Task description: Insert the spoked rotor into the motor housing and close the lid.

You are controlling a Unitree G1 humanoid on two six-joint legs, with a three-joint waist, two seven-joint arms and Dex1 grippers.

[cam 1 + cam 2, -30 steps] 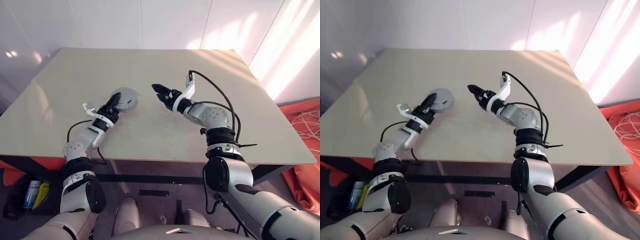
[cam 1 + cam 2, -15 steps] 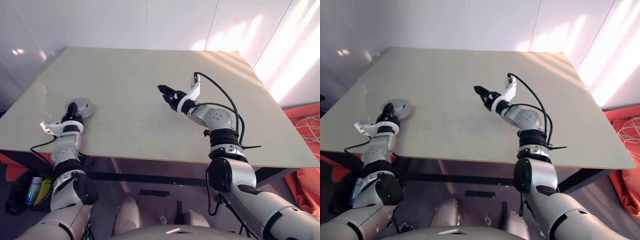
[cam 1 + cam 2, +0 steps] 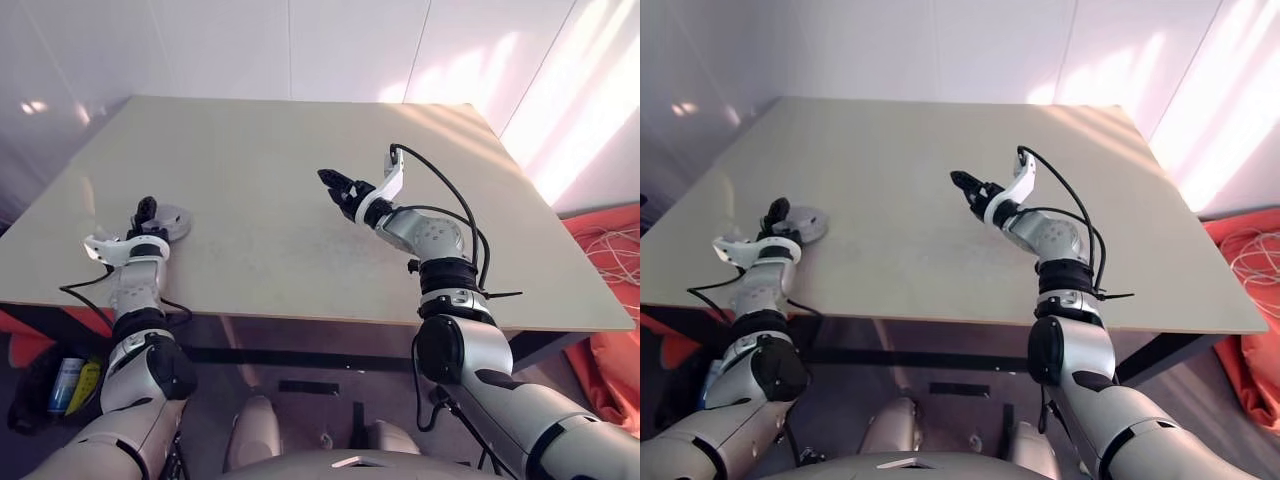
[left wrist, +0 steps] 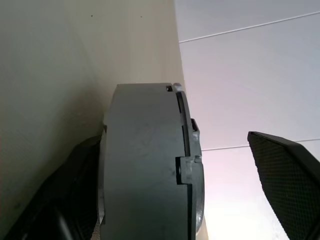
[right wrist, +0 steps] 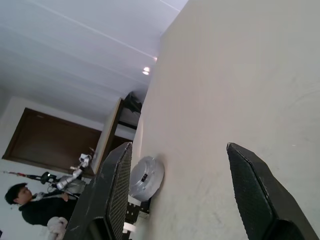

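Housing [image 3: 172, 221], lid on, lies flat on table [image 3: 300, 220], between the spread fingers of left gripper [image 3: 146, 213]; one finger touches, the other clear, nothing gripped. Right gripper [image 3: 328, 184] open, empty, well apart to housing's right.

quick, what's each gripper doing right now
Left gripper: open, fingers either side of the motor housing on the table, one clearly off it.
Right gripper: open, holding nothing, above the table.
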